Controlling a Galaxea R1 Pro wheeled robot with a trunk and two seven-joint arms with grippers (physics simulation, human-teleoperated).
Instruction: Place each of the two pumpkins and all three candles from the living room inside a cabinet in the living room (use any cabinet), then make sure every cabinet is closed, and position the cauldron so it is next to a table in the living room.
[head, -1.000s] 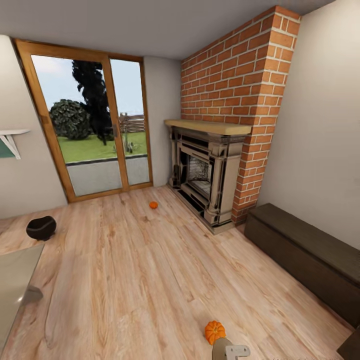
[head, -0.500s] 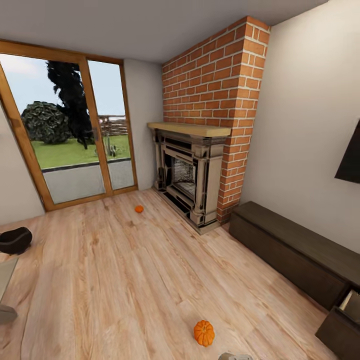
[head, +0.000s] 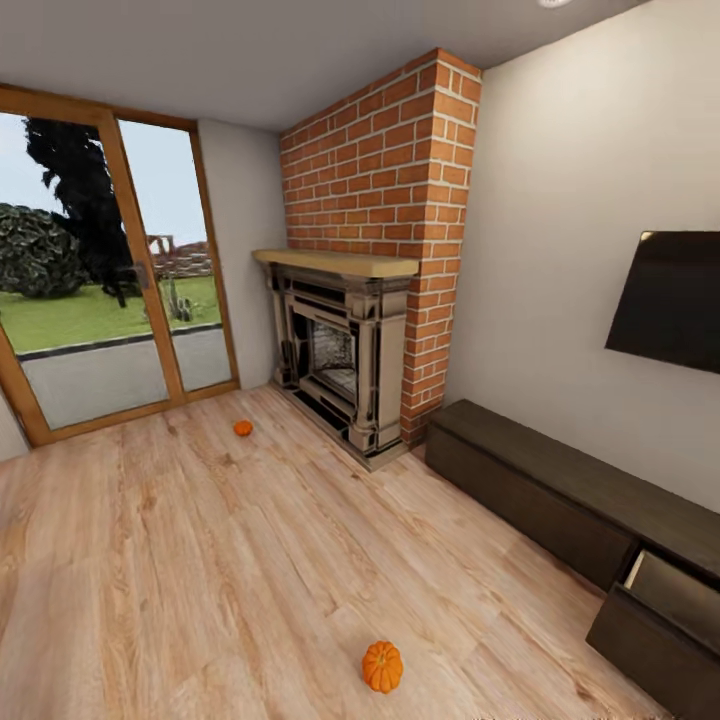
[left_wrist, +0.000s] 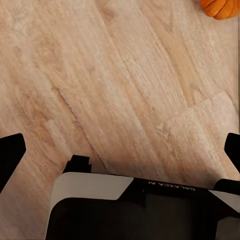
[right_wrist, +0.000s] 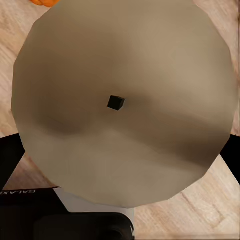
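Right pincer (right_wrist: 120, 165) clamps candle (right_wrist: 125, 100); left pincer (left_wrist: 120, 150) spread wide, empty, over floor (head: 250, 560). Near pumpkin (head: 382, 666) on planks; cabinet (head: 560, 500) drawer ajar.

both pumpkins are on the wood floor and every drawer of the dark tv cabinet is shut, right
Not quite. Both pumpkins, the near pumpkin and the far pumpkin, do sit on the wood floor, but the dark TV cabinet is not fully shut: the head view shows one drawer at its near end pulled open.
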